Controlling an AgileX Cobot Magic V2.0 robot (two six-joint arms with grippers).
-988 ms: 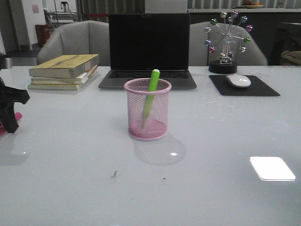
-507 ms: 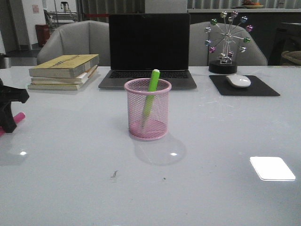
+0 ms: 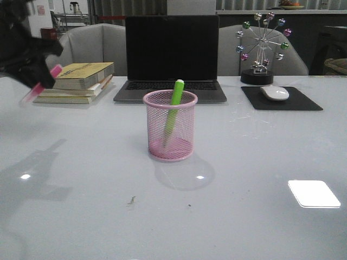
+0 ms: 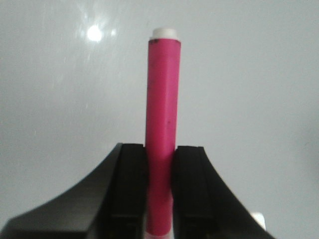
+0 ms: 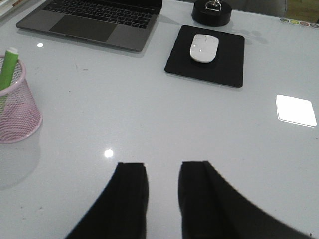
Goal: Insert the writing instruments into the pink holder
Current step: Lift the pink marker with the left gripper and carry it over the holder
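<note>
Pink thick marker (image 4: 162,129) clenched in my left hand (image 3: 40,81), upper left | right hand (image 5: 162,186) released | next: carry over pink wire-mesh cup (image 3: 170,132), tip upright beside green marker (image 3: 173,111).

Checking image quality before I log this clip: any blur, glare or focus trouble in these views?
Front view: left pincer and pink pen smeared by motion blur; small glare spots on the table. Left wrist view: pink pen reasonably sharp, fingers soft and dark, one bright reflection spot. Right wrist view: sharp on mouse, right pincer dark, glare patch.
</note>
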